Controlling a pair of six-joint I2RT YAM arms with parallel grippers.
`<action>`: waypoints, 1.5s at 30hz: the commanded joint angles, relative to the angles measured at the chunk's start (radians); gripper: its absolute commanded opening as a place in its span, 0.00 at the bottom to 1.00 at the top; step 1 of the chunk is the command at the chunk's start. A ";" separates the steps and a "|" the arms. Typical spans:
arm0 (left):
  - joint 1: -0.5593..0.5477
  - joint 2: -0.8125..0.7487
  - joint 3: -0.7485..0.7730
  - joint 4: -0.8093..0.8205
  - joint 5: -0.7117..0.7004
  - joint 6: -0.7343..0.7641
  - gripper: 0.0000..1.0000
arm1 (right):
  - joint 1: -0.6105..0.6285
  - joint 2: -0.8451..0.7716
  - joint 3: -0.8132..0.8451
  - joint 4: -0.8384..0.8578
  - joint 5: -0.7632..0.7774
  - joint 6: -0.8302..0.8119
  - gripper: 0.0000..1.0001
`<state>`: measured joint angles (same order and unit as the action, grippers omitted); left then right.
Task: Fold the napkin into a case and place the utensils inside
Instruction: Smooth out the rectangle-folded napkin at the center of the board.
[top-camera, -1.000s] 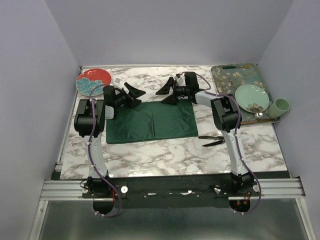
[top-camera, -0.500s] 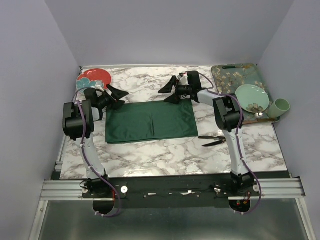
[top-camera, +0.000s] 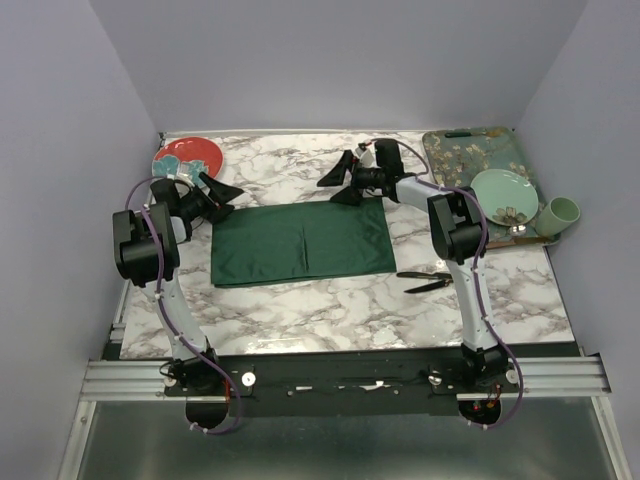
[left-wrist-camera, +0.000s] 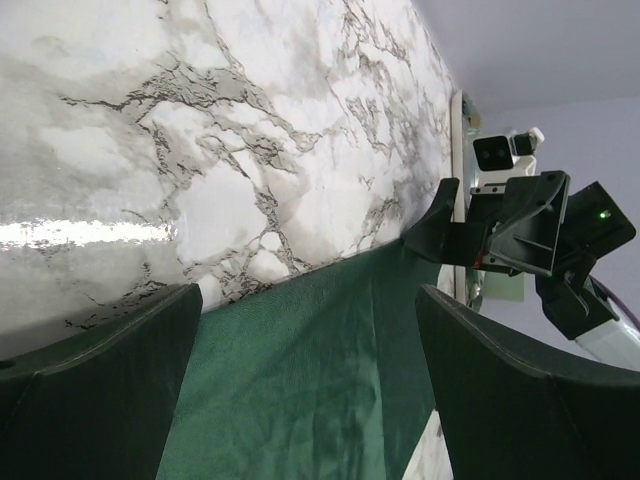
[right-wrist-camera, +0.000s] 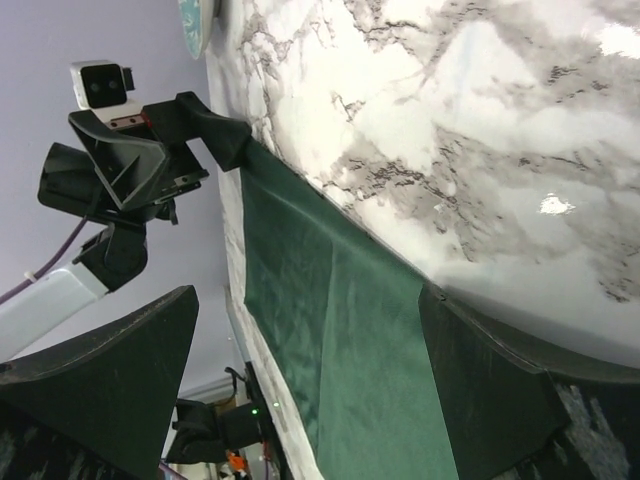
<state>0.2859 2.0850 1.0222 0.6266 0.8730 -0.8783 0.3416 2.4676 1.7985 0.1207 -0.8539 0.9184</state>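
- Your left gripper (top-camera: 222, 198) is spread wide and holds nothing. It sits at the far left corner of the napkin (top-camera: 300, 242), and its wrist view shows one finger on each side of the cloth's far edge. You cannot tell from these views whether the fingers touch the cloth.
- Your right gripper (top-camera: 340, 184) is also spread wide and empty, at the napkin's far right corner. In its wrist view one fingertip lies right by that corner; contact cannot be judged.
- The two grippers face each other along the napkin's far edge.
- The napkin lies flat as a wide rectangle in the middle of the marble table (top-camera: 300, 310), with a crease running near to far down its centre.
- The utensils (top-camera: 425, 280) lie on the bare marble just right of the napkin's near right corner, clear of the cloth.
- At far left sits a red plate (top-camera: 190, 155). At far right a floral tray (top-camera: 462, 155) carries a mint plate (top-camera: 503, 195), with a pale green cup (top-camera: 560, 212) beside it.
- Plain pale walls close the table in on three sides.
- Your left arm leans out to the left with its elbow raised. Your right arm stands upright, its forearm reaching left and far.
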 joint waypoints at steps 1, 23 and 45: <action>-0.007 0.003 -0.050 -0.091 -0.011 0.056 0.99 | 0.045 -0.081 -0.046 0.110 -0.065 0.084 1.00; -0.007 -0.003 -0.040 -0.145 -0.026 0.085 0.99 | -0.038 0.045 -0.136 0.223 -0.053 0.311 1.00; -0.004 0.015 -0.011 -0.157 -0.020 0.093 0.99 | -0.171 -0.001 -0.163 0.056 -0.137 0.056 1.00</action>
<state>0.2813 2.0628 1.0176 0.5686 0.8822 -0.8162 0.1787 2.4451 1.6463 0.2722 -0.9924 1.0672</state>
